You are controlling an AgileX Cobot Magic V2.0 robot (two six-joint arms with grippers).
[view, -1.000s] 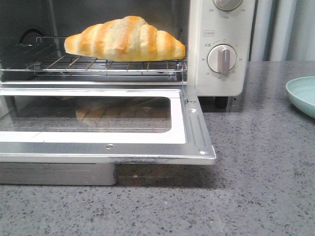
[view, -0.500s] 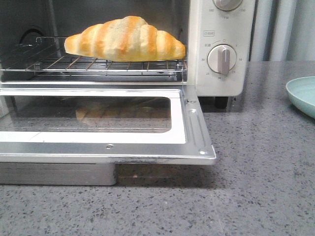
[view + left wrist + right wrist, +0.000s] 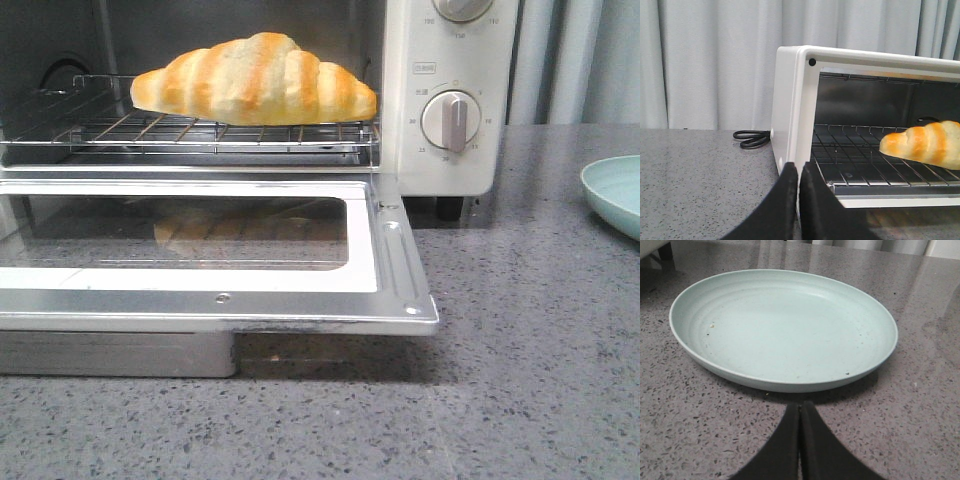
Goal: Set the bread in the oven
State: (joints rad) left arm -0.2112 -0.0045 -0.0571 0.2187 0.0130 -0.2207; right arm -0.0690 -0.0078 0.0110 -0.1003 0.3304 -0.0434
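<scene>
One big item dominates here: the oven [image 3: 440, 150], cream-white, sitting on the speckled grey table [image 3: 520, 340] with its glass door [image 3: 200, 250] dropped flat toward the camera. On the wire rack [image 3: 200, 130] lies the bread [image 3: 255, 80], golden and ridged, fully inside the cavity, nearer the knob side. So the placing looks done; by my reading the step left is shutting that door. That calls for an end effector to get under the door's front edge and swing it up. Off to the side, an empty pale green plate [image 3: 785, 330]. The left end effector [image 3: 799, 200] is clenched shut on nothing beside the oven's corner; the right end effector [image 3: 800, 440] likewise closed and empty before the plate.
</scene>
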